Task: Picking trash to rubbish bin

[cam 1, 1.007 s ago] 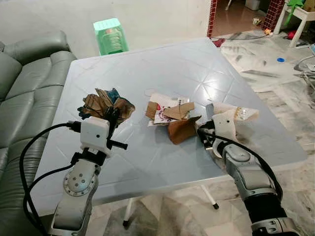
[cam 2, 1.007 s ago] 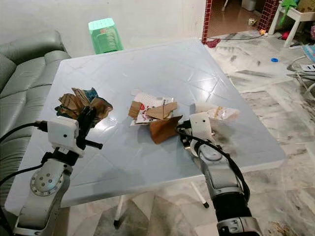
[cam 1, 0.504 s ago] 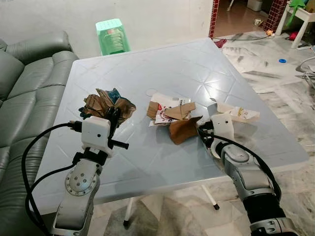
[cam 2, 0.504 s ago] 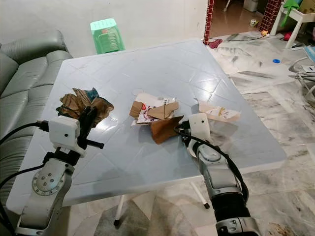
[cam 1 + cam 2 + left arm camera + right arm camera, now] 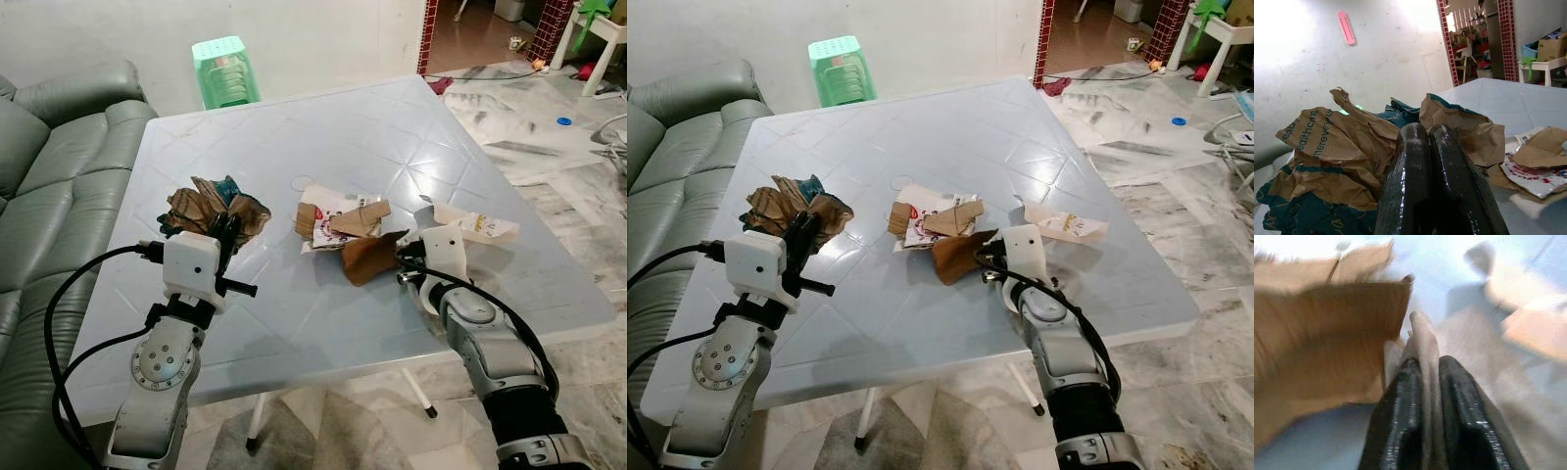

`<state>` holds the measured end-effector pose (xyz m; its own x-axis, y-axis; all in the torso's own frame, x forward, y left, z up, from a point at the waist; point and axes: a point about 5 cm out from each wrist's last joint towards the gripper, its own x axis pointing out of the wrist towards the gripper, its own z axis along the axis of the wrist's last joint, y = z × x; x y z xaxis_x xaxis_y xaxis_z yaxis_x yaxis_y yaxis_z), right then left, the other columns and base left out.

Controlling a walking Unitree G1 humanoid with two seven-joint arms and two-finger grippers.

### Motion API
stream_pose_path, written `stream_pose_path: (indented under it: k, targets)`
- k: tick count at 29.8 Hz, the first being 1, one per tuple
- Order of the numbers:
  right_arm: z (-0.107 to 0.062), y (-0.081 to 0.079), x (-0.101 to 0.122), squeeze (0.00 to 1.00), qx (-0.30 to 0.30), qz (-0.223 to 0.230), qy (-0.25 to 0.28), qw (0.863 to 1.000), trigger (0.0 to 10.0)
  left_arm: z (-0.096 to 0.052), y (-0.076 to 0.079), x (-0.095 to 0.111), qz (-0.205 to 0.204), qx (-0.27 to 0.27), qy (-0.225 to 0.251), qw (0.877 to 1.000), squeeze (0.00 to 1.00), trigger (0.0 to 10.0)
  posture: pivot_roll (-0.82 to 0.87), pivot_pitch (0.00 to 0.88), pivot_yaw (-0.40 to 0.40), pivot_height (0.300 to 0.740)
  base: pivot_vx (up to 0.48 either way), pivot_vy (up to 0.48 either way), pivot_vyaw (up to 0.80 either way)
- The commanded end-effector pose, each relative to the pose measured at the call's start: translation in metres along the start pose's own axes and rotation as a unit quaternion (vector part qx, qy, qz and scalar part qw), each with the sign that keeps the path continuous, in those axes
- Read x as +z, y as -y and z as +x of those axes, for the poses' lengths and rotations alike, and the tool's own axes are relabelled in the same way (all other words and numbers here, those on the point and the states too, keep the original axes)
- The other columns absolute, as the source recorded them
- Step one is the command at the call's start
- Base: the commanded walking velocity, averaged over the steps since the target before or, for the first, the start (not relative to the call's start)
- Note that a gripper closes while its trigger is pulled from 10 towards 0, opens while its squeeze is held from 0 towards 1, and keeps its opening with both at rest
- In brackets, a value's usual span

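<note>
Brown card lies on the surface at centre, at the 5 o'clock edge of the paper scraps. My right pincer is closed beside it; the wrist view shows a pale strip pinched between the two fingers, though that picture is blurred. The crumpled bag, brown with teal print, sits at 9 o'clock of the scraps. My left pincer rests against its near side with the fingers pressed together; I cannot tell whether any paper is caught between them. A white wrapper lies just beyond my right wrist, at 3 o'clock of the card. A green stool stands past the far edge, and a grey sofa lies at 9 o'clock.

Risks, as I judge them: the hold on the card is only an edge pinch, so a quick lift may tear the flap or let the card slip out. Dragging it may pull the scraps along. The bag may stay behind if the left fingers hold nothing.

Compared with one second ago, the card has slid slightly toward 3 o'clock, my right pincer has turned in closer to it, and the wrapper lies flatter. My left pincer and the bag are unchanged.
</note>
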<state>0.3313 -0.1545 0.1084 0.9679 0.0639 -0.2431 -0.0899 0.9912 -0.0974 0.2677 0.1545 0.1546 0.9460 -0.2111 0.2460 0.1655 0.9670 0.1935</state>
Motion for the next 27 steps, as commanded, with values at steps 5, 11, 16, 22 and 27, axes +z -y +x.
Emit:
stream_pose_path:
  k: [5, 11, 16, 22, 27]
  targets:
    - [-0.010, 0.011, 0.065, 0.00, -0.063, -0.055, 0.195, 0.977, 0.0, 0.002, -0.006, 0.006, 0.010, 0.017, 0.014, 1.000, 0.00, 0.0, 0.04, 0.040, 0.068, 0.740, 0.000, 0.000, 0.00]
    - [-0.021, 0.013, 0.092, 0.00, -0.092, -0.100, 0.281, 0.950, 0.0, 0.002, -0.006, 0.006, 0.009, 0.018, 0.015, 1.000, 0.00, 0.0, 0.04, 0.039, 0.067, 0.740, 0.000, 0.000, 0.00]
    - [-0.028, 0.014, 0.107, 0.00, -0.115, -0.125, 0.322, 0.931, 0.0, 0.002, -0.009, 0.008, 0.021, 0.032, 0.023, 0.999, 0.00, 0.0, 0.04, 0.038, 0.069, 0.740, 0.000, 0.000, 0.00]
    - [-0.034, 0.013, 0.119, 0.00, -0.124, -0.162, 0.360, 0.910, 0.0, 0.004, -0.015, 0.006, 0.023, 0.062, 0.014, 0.998, 0.00, 0.0, 0.04, 0.040, 0.069, 0.740, 0.000, 0.000, 0.00]
    - [-0.030, 0.012, 0.111, 0.00, -0.122, -0.158, 0.341, 0.919, 0.0, 0.006, -0.013, 0.004, 0.002, 0.075, 0.000, 0.997, 0.00, 0.0, 0.04, 0.038, 0.065, 0.740, 0.000, 0.000, 0.00]
